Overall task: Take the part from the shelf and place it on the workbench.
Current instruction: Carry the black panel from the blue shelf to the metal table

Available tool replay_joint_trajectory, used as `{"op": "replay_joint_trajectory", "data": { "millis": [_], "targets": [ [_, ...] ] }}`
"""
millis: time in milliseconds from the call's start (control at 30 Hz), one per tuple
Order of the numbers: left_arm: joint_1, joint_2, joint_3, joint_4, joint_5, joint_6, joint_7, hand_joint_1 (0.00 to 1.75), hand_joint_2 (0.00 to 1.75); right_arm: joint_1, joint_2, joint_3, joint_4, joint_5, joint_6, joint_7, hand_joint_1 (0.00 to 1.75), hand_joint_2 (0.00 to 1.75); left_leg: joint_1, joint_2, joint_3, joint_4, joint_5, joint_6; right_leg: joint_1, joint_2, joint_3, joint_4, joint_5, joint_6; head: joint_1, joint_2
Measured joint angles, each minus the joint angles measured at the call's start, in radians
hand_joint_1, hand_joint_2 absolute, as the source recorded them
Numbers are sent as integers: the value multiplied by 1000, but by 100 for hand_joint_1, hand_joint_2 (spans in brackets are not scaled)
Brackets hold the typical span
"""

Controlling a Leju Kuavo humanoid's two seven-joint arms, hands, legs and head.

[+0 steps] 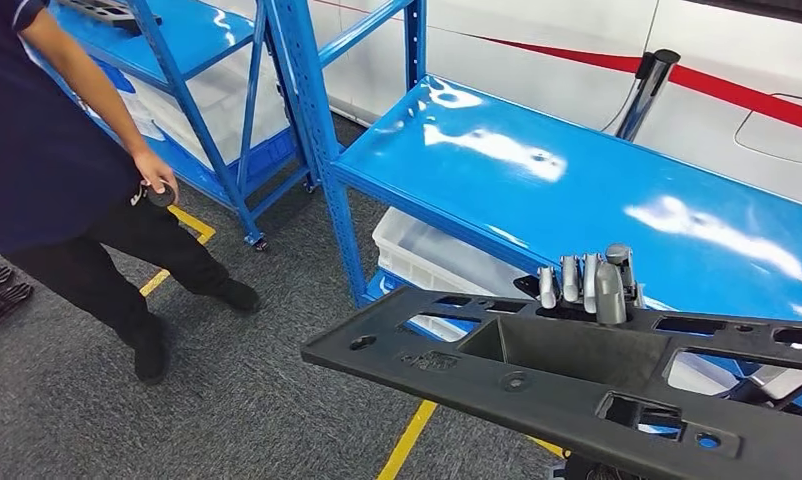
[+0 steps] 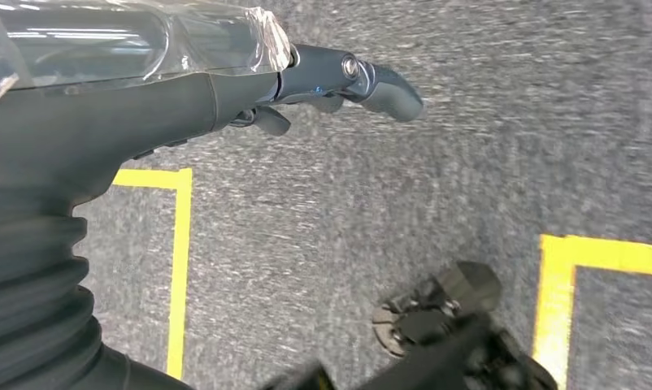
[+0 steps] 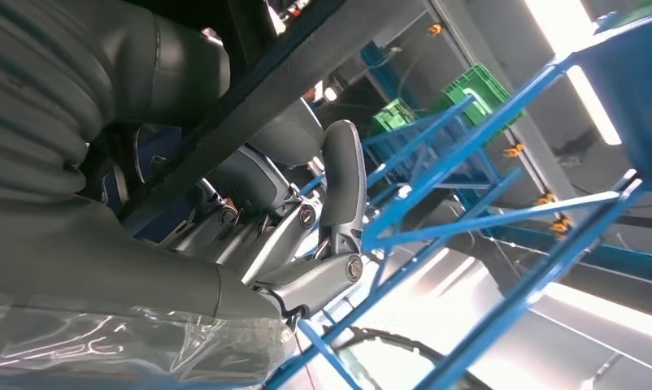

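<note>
The part point(image 1: 577, 365) is a long dark grey plastic panel with several cutouts and a deep pocket in the middle. It stretches across the lower right of the head view, in front of and slightly above the blue shelf board point(image 1: 537, 190). My right hand point(image 1: 589, 283) grips its far edge from behind, fingers hooked over the rim. In the right wrist view the thumb and fingers of my right hand point(image 3: 306, 236) close around the part's dark edge point(image 3: 249, 93). My left hand point(image 2: 331, 81) hangs over the grey carpet, thumb stretched out, holding nothing.
A person point(image 1: 47, 150) in dark clothes stands at the left, holding a small dark object. A second blue rack point(image 1: 177, 40) stands behind them. A white crate point(image 1: 427, 255) sits under the shelf. Yellow tape lines point(image 1: 407, 440) mark the carpet. A stanchion post point(image 1: 647, 85) stands beyond the shelf.
</note>
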State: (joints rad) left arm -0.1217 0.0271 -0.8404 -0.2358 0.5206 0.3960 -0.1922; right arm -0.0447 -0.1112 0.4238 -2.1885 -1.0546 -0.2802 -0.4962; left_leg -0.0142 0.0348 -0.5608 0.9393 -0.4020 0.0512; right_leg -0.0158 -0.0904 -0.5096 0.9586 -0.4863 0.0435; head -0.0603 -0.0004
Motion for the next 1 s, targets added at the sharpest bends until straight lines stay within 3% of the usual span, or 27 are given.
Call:
{"op": "replay_joint_trajectory", "data": {
  "millis": [67, 133, 167, 200, 233, 267, 333, 400, 467, 500, 567, 633, 700, 733, 767, 867, 933, 1000],
  "targets": [
    [0, 2, 0, 0, 1, -2, 0, 0, 175, 2, 1, 0, 3, -1, 2, -4, 175, 175, 4, -29, 8, -9, 6, 15, -1, 35, -20, 61, -44, 11, 2, 0],
    [-1, 3, 0, 0, 2, -3, 1, 0, 175, 7, 1, 1, 6, -3, 4, -5, 175, 175, 4, -52, 9, -9, 8, 21, -1, 76, -88, 202, -109, 12, 4, 0],
    [-1, 3, 0, 0, 3, -4, 1, 0, 175, 10, 1, 2, 8, -4, 4, -5, 175, 175, 3, -65, 9, -9, 7, 22, -1, 83, -122, 264, -127, 12, 5, 0],
    [1, 2, 0, 0, 3, -5, 1, 0, 175, 12, 1, 2, 11, -5, 4, -6, 175, 175, 3, -79, 10, -9, 7, 22, -1, 86, -141, 291, -125, 12, 5, 0],
    [3, 3, 0, 0, 4, -5, 1, 0, 175, 13, 1, 2, 14, -6, 5, -6, 175, 175, 3, -92, 11, -8, 7, 22, -1, 88, -140, 275, -102, 11, 5, 0],
    [4, 3, 0, 0, 4, -5, 1, 0, 175, 13, 1, 2, 15, -7, 5, -6, 175, 175, 3, -107, 12, -7, 6, 21, -3, 93, -122, 222, -63, 10, 5, 0],
    [5, 3, 0, 0, 4, -5, 2, 0, 175, 13, 1, 2, 17, -8, 5, -6, 175, 175, 2, -134, 10, -1, 3, 17, -7, 136, -65, 79, 9, 7, 5, 0],
    [5, 3, 0, 0, 4, -5, 2, 0, 175, 13, 1, 2, 19, -9, 6, -6, 175, 175, 2, -155, 0, 6, 1, 8, -9, 168, -38, 9, 33, 2, 5, 0],
    [6, 5, 0, 0, 4, -4, 2, 0, 175, 14, 2, 2, 21, -10, 7, -6, 175, 175, 5, -173, -8, 7, 2, -2, -6, 152, -39, 5, 33, -8, 5, 0],
    [8, 6, 0, 0, 4, -4, 2, 0, 175, 13, 2, 2, 22, -10, 7, -6, 175, 175, 7, -172, -10, 10, -1, -7, -6, 142, -37, 4, 34, -12, 5, 0],
    [8, 8, 0, 1, 5, -4, 2, 0, 175, 11, 4, 2, 23, -10, 8, -6, 175, 175, 8, -125, -37, 68, -34, -20, -9, 116, -32, 0, 34, -23, 1, 0],
    [6, 8, 0, 1, 7, -4, 2, 0, 175, 11, 6, 2, 26, -10, 10, -6, 175, 175, 13, -68, -104, 204, -97, -35, -7, 90, -27, 0, 29, -30, -4, 0],
    [7, 8, 0, 1, 9, -3, 3, 0, 175, 12, 7, 2, 31, -13, 13, -7, 175, 175, 22, -54, -161, 310, -128, -44, -7, 61, -21, 0, 24, -32, -4, 0],
    [8, 8, 0, 1, 9, -3, 5, 0, 175, 13, 7, 2, 33, -14, 15, -8, 175, 175, 26, -51, -164, 311, -117, -47, -7, 48, -18, 0, 20, -31, -4, 0],
    [10, 9, 0, 1, 9, -2, 7, 0, 175, 14, 7, 2, 34, -16, 16, -9, 175, 175, 29, -45, -146, 273, -91, -48, -7, 36, -13, 0, 16, -28, -4, 0],
    [12, 10, 0, 1, 3, 2, 12, 0, 175, 22, 7, 0, 35, -25, 22, -17, 175, 175, 21, 8, -42, 65, -5, -35, -3, 3, 4, 0, 2, -13, -4, 0],
    [11, 8, 0, 1, 0, 10, 13, 0, 175, 33, 7, -7, 35, -34, 28, -23, 175, 175, 11, 19, -23, 22, 3, -24, 1, -14, 11, -1, -5, -2, -2, 0],
    [14, 6, 0, 1, -2, 18, 15, 0, 175, 42, 6, -15, 35, -43, 31, -25, 175, 175, 10, -2, -24, 19, 4, -13, -1, -20, 16, -2, -12, 8, -2, 0]
  ]
}}
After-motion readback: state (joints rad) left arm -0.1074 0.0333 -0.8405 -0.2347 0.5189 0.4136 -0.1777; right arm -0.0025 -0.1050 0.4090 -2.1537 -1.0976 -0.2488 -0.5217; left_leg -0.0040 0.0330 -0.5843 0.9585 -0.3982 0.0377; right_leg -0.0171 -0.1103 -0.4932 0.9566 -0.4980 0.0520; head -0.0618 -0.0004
